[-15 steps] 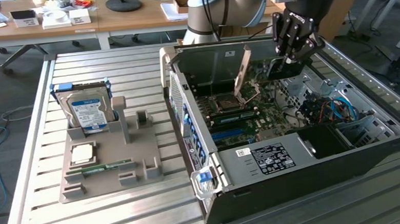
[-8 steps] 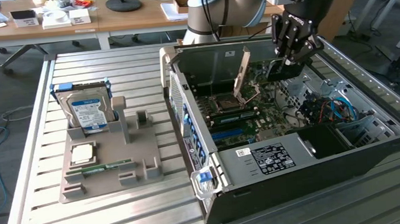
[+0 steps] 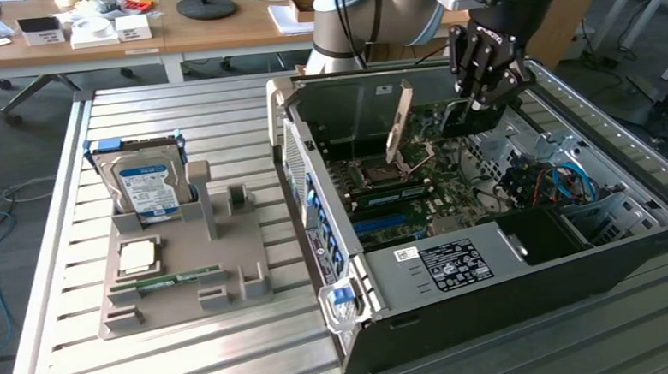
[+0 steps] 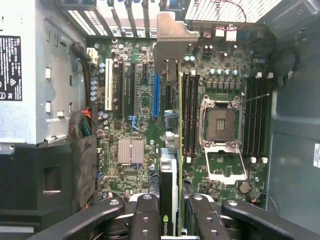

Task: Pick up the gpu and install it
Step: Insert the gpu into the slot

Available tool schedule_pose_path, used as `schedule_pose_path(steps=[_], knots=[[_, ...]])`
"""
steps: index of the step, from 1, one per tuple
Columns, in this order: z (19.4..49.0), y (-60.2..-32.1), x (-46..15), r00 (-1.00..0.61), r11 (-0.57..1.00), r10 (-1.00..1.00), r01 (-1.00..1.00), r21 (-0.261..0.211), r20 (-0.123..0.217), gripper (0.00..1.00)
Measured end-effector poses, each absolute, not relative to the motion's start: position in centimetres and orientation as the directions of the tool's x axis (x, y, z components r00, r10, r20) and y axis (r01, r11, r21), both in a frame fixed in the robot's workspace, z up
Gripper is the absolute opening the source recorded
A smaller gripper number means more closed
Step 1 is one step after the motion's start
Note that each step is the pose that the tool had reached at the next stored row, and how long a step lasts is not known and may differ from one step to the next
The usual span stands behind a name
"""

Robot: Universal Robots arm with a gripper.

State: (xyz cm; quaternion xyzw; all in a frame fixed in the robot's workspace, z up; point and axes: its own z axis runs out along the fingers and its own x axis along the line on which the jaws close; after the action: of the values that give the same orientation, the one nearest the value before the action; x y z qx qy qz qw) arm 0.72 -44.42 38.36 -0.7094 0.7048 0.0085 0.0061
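On a slatted aluminium table [image 3: 205, 348], lying on its side with the panel off: a black steel computer tower case [image 3: 524, 314], green motherboard [image 4: 135, 125] exposed. At nine o'clock from it in the exterior view, a grey plastic parts holder [image 3: 169, 311] carrying a boxy silver hard drive with blue-white label [image 3: 145, 184].

Inside the case toward twelve o'clock, a black two-fingered gripper [image 3: 487, 93], clenched on the gpu [image 4: 168, 175]: a thin dark card, held edge-down above the board, pale metal bracket [image 3: 399, 123] leaning toward the rear wall. Probably not seated yet, judging by that tilt. Hanging close to the blue expansion slot [image 4: 156, 95] and the black memory slots [image 4: 190, 115].

Risks from here:
- Missing the slot and pressing the edge connector onto neighbouring sockets.
- Snagging the bracket on the rear slot openings.
- Slipping in the grip, held by one end only.
- Bending card or board through force applied while tilted.
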Motion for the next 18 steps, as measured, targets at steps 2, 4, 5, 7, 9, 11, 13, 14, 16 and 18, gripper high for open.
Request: schedule_pose_path(steps=[2,4,5,7,9,11,13,14,16,18], knots=[[38.3,-44.4,0.5,0.006,-0.007,-1.000,-1.000,0.003,-0.021,0.27],[38.3,-44.4,0.3,0.006,-0.006,-1.000,-1.000,0.003,-0.021,0.27],[38.3,-44.4,0.2,0.006,-0.006,-1.000,-1.000,0.003,-0.021,0.27],[38.3,-44.4,-0.1,0.006,-0.006,-1.000,-1.000,0.003,-0.020,0.27],[38.2,-44.4,-0.3,0.006,-0.006,-1.000,-1.000,0.003,-0.021,0.27],[38.2,-44.4,-0.5,0.006,-0.006,-1.000,-1.000,0.003,-0.021,0.27],[38.1,-44.4,-0.6,0.006,-0.006,-1.000,-1.000,0.003,-0.021,0.27],[38.0,-44.4,-0.7,0.006,-0.006,-1.000,-1.000,0.003,-0.021,0.27],[37.9,-44.4,-0.8,0.006,-0.006,-1.000,-1.000,0.003,-0.021,0.27],[37.8,-44.4,-1.0,0.005,-0.006,-1.000,-1.000,0.003,-0.021,0.27]])
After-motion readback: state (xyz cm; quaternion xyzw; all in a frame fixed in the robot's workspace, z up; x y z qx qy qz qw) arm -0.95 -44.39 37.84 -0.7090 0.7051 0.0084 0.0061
